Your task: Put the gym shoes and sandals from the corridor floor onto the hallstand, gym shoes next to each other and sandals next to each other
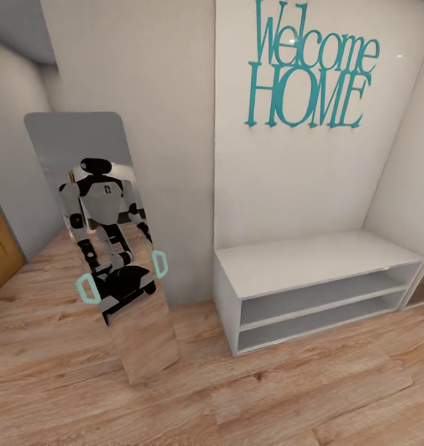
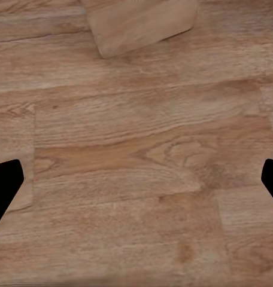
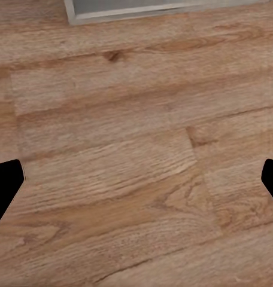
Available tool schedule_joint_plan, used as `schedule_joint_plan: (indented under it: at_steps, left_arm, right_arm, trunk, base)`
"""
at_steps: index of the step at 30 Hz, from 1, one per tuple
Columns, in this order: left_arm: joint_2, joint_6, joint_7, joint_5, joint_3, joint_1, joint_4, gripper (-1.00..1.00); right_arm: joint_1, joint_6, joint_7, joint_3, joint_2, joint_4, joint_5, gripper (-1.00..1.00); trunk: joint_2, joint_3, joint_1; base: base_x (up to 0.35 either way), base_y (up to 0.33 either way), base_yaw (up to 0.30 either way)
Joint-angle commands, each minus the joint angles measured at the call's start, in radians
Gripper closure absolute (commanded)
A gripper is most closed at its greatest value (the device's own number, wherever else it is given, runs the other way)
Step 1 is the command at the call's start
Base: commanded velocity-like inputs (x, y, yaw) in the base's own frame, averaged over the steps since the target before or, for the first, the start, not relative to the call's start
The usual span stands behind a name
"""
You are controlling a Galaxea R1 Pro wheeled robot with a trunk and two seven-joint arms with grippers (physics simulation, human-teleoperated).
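Right now I am looking at the corridor floor [image 1: 249, 402], bare wood-grain planks running from the wall out under my base, with no shoe or sandal lying on any stretch I can see. Against the wall to the right stands a pale grey-white bench [image 1: 311, 263] with two open tiers under it; no stepped shelves show above it, just the teal "Welcome HOME" lettering [image 1: 311, 65], so I judge it may be the plain bench and not the hallstand, and I would not treat it as the target yet. Its top and both tiers hold nothing. To its left a tall mirror [image 1: 106, 248] leans on the wall and reflects my own body.

Both arms hang low over the planks. The left gripper [image 2: 136, 179] has its black fingertips [image 2: 5, 185] far apart at the frame edges, nothing between them; the right gripper [image 3: 136, 179] is spread the same way, empty, with a grey-white edge [image 3: 166, 9] of the bench near it.

So the step in hand is searching. I would turn the base slowly, keep the head tilted toward the floor, and hold both arms tucked so they clear the mirror and bench while I sweep.
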Motion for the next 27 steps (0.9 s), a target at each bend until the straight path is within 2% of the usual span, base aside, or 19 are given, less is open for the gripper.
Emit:
schedule_joint_plan:
  at_steps: [1, 11, 27]
  left_arm:
    - [0.0, -0.005, 0.001, 0.003, 0.0, -0.001, 0.001, -1.0]
    - [0.001, -0.03, 0.001, 0.001, 0.001, -0.001, -0.003, -1.0]
    - [0.001, -0.034, 0.002, 0.002, 0.001, -0.002, -0.012, -1.0]
  right_arm:
    - [0.0, -0.003, -0.001, 0.0, 0.0, 0.0, 0.0, -1.0]
    - [0.0, -0.005, -0.001, -0.002, 0.001, 0.024, 0.001, -1.0]
    - [0.0, -0.005, -0.002, -0.003, 0.001, 0.026, 0.0, -1.0]
  trunk:
    - [0.0, -0.002, 0.0]
    - [0.0, -0.012, 0.0]
    - [0.0, -0.027, 0.0]
  base:
    - [0.0, 0.0, 0.232]
    - [0.0, 0.0, 0.236]
    - [0.0, 0.0, 0.241]
